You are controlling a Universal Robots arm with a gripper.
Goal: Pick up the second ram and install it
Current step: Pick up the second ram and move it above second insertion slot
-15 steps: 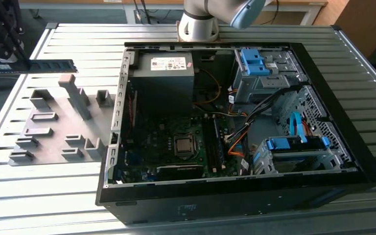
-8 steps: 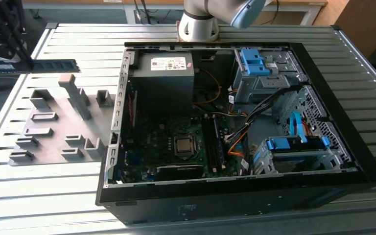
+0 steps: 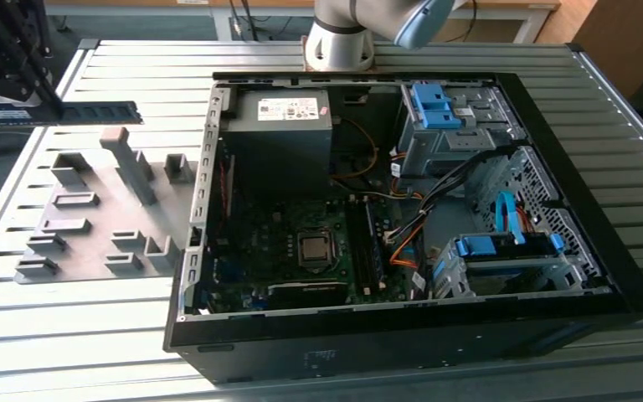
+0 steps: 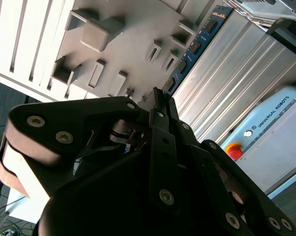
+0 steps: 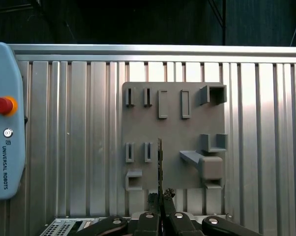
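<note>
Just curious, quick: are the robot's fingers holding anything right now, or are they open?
Gripper: closed, holding the long, flat, dark blue-green memory stick.

The exterior view looks down at a slant, from high and well back, onto the slatted counter point(image 3: 131, 50). The open computer case point(image 3: 411, 335) is central and the grey holder plate point(image 3: 98, 226) lies at nine o'clock, the exterior view's left. The first wrist view faces straight down past the gripper point(image 5: 160, 196) onto that plate point(image 5: 172, 132). The second wrist view sits close behind the gripper point(image 4: 160, 96), seeing the plate point(image 4: 128, 34) obliquely. All three share the plate and the second ram point(image 3: 59, 113) clamped in the gripper.
</note>
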